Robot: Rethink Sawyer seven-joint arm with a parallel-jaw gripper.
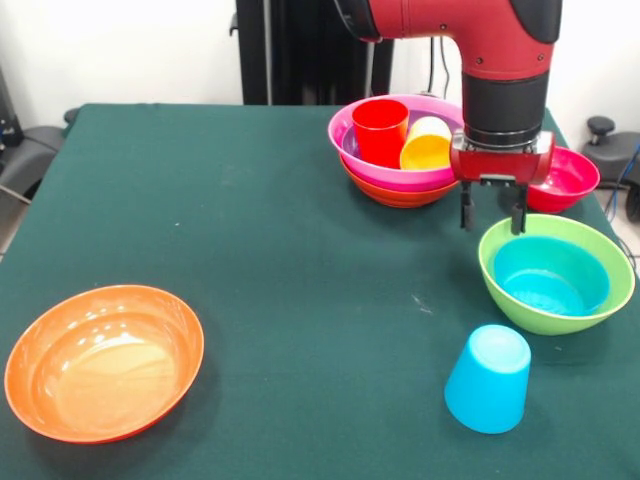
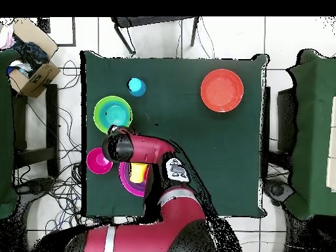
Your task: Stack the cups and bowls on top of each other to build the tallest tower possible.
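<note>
The tower stands at the back right of the front view: an orange bowl (image 1: 400,193) with a magenta bowl (image 1: 345,125) nested in it. Inside stand an upright red cup (image 1: 380,130) and a tilted yellow cup (image 1: 427,145). My gripper (image 1: 492,215) is open and empty, hanging just above the far rim of the lime green bowl (image 1: 500,290), which holds the small blue bowl (image 1: 550,280). The light blue cup (image 1: 488,378) stands upside down in front of it. A second orange bowl (image 1: 103,362) sits at the front left. The small crimson bowl (image 1: 570,180) is behind the gripper.
The green table (image 1: 250,200) runs wide between the orange bowl and the tower. In the overhead view the arm (image 2: 141,149) covers part of the tower (image 2: 126,180); the lime bowl (image 2: 113,111), blue cup (image 2: 136,86) and orange bowl (image 2: 222,90) show.
</note>
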